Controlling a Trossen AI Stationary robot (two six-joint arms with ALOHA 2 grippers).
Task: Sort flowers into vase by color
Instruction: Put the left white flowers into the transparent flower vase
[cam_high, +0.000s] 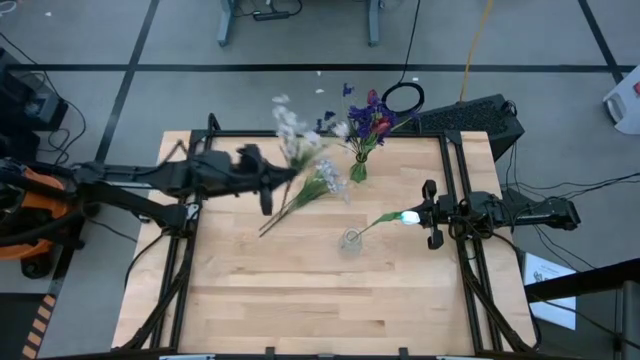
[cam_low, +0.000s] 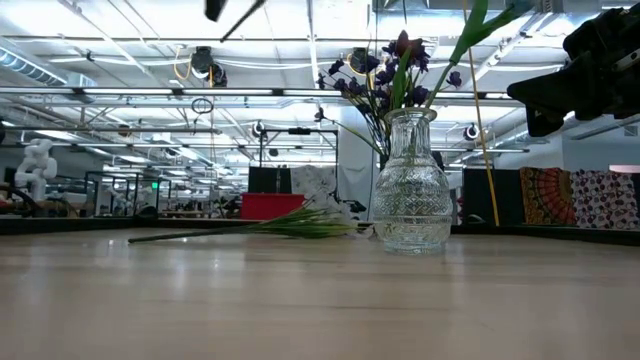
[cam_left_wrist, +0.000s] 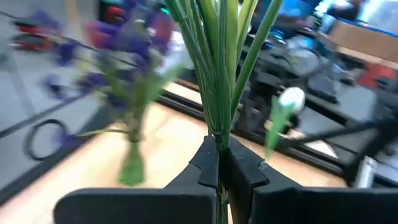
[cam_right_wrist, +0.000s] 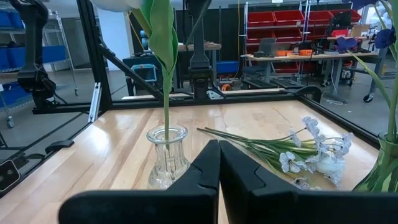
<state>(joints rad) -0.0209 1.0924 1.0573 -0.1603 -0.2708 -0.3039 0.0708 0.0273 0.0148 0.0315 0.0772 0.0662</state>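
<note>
My left gripper (cam_left_wrist: 219, 163) is clamped on a bundle of thin green stems with white blossoms (cam_high: 292, 128), lifted high up to the left of the clear ribbed glass vase (cam_high: 350, 241). My right gripper (cam_right_wrist: 219, 163), pinched shut and empty, sits close on that vase's other side. I judge the loose stems could splay and knock the vase's single white bud (cam_high: 407, 216) or tip the vase

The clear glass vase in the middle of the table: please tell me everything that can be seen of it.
The clear glass vase has a patterned round belly, a narrow neck and a flared rim. It stands upright on the wooden table, near its middle. One white flower on a green stem leans in it. Nothing else touches it.
</note>
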